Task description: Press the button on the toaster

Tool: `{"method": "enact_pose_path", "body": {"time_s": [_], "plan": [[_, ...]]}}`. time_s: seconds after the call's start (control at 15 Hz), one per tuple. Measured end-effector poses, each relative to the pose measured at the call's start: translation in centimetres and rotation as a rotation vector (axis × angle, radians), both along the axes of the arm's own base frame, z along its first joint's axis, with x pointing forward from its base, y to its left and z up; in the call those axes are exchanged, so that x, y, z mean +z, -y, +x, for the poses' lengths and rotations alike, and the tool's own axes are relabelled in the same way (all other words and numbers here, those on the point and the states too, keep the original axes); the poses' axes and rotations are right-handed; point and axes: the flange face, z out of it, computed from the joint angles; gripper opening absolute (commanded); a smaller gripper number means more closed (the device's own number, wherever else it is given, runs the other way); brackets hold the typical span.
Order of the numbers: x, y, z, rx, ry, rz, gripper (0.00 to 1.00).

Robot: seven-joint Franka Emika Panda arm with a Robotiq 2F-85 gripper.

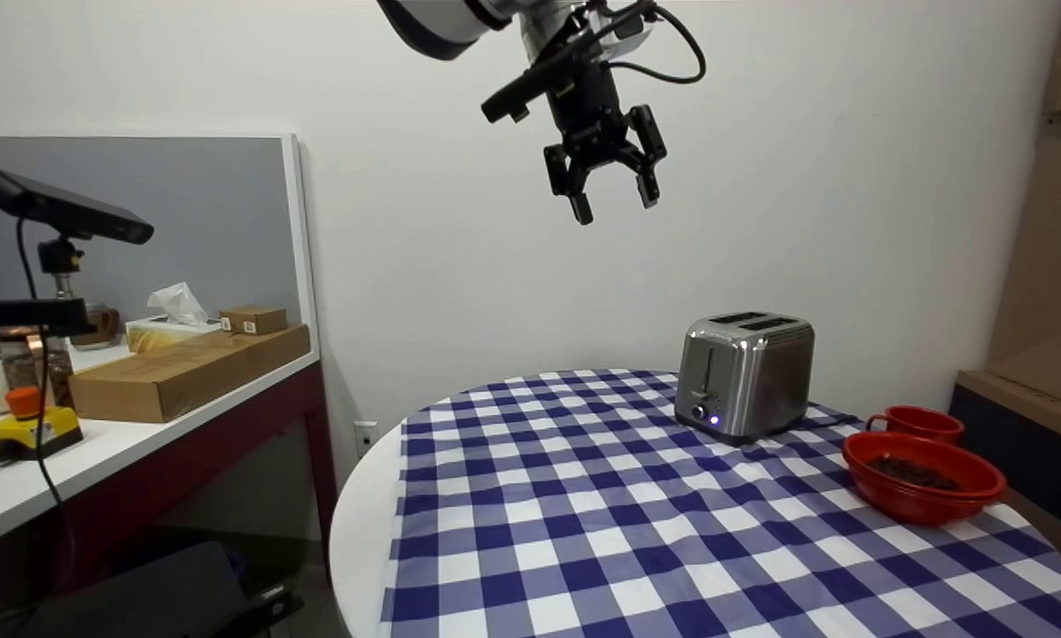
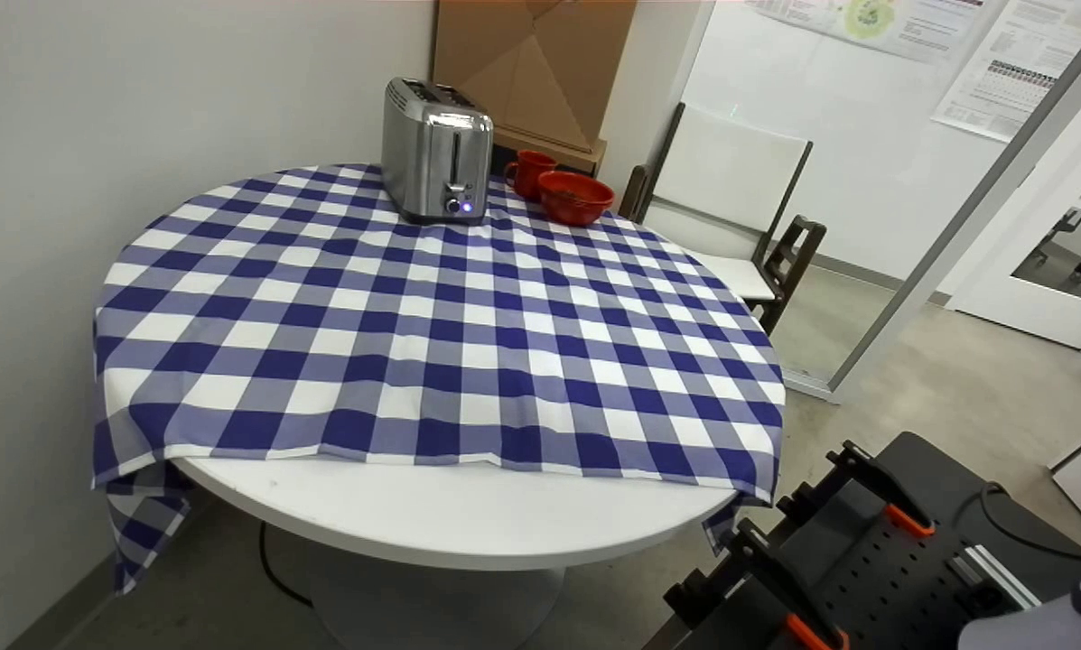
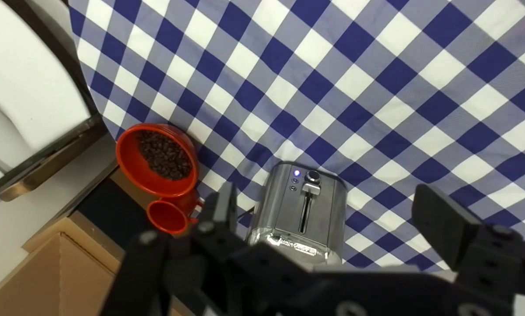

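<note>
Left to right: the fingers [image 1: 581, 208], apart and empty, hang above the checkered surface [image 1: 530, 523], where the two-slot toaster [image 1: 752, 372], its lit front button [image 1: 714, 420] best pressed squarely with fingers drawn together (a slanted push might shift it), stands near a red bowl [image 1: 920, 508].

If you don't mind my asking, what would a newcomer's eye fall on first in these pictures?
Most likely the blue-and-white checked cloth draped over the round white table. On it, near a round red bowl of dark beans and a red handled mug, the shiny silver box-shaped metal toaster draws the eye with a glowing bluish light low on its front. Above hangs the open black two-fingered gripper.
</note>
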Motion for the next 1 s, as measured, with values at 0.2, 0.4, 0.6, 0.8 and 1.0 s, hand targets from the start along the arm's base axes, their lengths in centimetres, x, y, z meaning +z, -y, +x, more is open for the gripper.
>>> {"method": "enact_pose_path", "body": {"time_s": [0.2,0.4,0.6,0.8,1.0], "plan": [[-2.2,0.4,3.0,0.022,0.000,-0.061,1.00],[-4.4,0.4,5.4,0.040,0.022,-0.125,1.00],[-6.4,0.2,7.3,0.044,0.058,-0.180,1.00],[-8.2,0.1,9.0,0.028,0.087,-0.202,1.00],[-9.9,0.1,10.4,0.013,0.096,-0.195,1.00]]}}
